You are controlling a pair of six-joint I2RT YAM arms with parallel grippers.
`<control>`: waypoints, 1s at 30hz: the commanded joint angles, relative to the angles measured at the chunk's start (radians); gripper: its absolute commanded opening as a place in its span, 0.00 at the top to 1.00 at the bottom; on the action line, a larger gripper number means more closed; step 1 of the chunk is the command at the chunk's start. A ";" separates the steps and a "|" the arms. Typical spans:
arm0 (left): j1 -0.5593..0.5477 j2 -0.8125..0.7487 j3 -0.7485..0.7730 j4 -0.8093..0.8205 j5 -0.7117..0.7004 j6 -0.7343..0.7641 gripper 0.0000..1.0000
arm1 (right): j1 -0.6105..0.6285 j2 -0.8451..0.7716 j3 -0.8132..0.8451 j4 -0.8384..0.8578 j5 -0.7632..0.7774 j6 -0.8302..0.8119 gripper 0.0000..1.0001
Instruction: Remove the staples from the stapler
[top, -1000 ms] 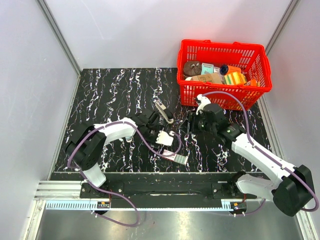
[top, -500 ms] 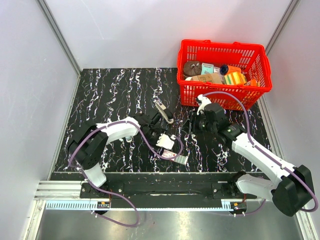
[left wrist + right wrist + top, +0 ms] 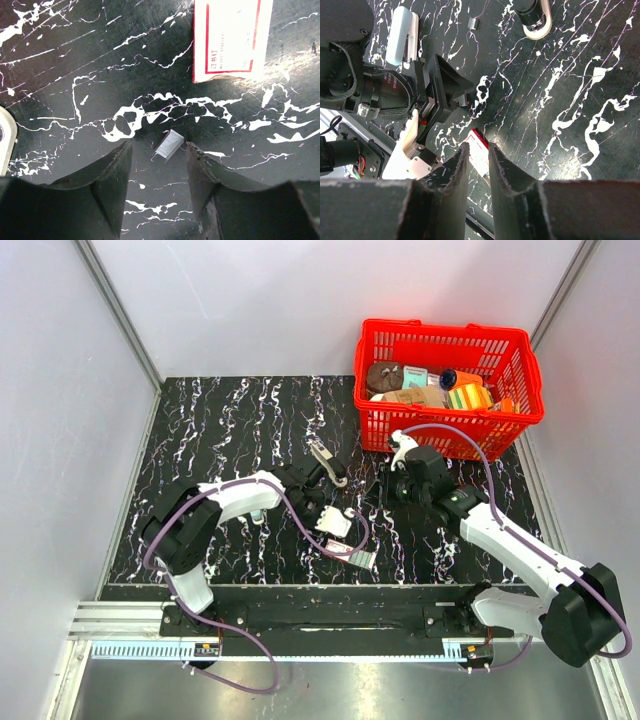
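Stapler lies mid-table on the black marbled table. It is near the left gripper, on its far side, and to the left of the right gripper. Neither gripper touches it.

Left gripper: jaws partly open, grasping nothing, low over the table. A short strip of staples lies loose and tilted on the table between its fingertips, nearer one finger than the other and touching neither.

Right gripper: fingers drawn nearly together with a thin slit left and nothing in it. It hangs above the table with the box showing below its tips.

Progress, as a judgement: at least one strip is out of the stapler and down on the table, so the main part of the unloading looks done. A second small silvery bit shows in the right wrist view, near the pale stick. It may be another piece of staples, but it is too small there to be sure. Left to do: confirm the track is bare, since no view shows it closely.

Writing: the box lies flat, apart from the strip, white with a red border. Red characters 订书钉 run along one edge. No brand on the stapler can be read.
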 commanded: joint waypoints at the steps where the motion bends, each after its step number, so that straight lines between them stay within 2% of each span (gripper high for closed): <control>1: -0.008 0.021 0.049 -0.014 0.031 0.019 0.51 | -0.011 0.003 0.044 0.007 -0.027 -0.006 0.73; 5: -0.008 0.036 0.070 -0.014 0.036 -0.009 0.60 | -0.011 0.004 0.040 0.009 -0.032 -0.004 0.74; 17: -0.011 0.068 0.099 -0.031 0.038 -0.049 0.65 | -0.013 0.020 0.037 0.012 -0.047 -0.004 0.78; 26: -0.017 0.090 0.133 -0.061 0.051 -0.092 0.82 | -0.014 0.020 0.037 0.011 -0.058 -0.004 0.82; 30: -0.022 0.101 0.167 -0.055 0.045 -0.177 0.91 | -0.016 0.014 0.049 0.003 -0.057 -0.006 0.83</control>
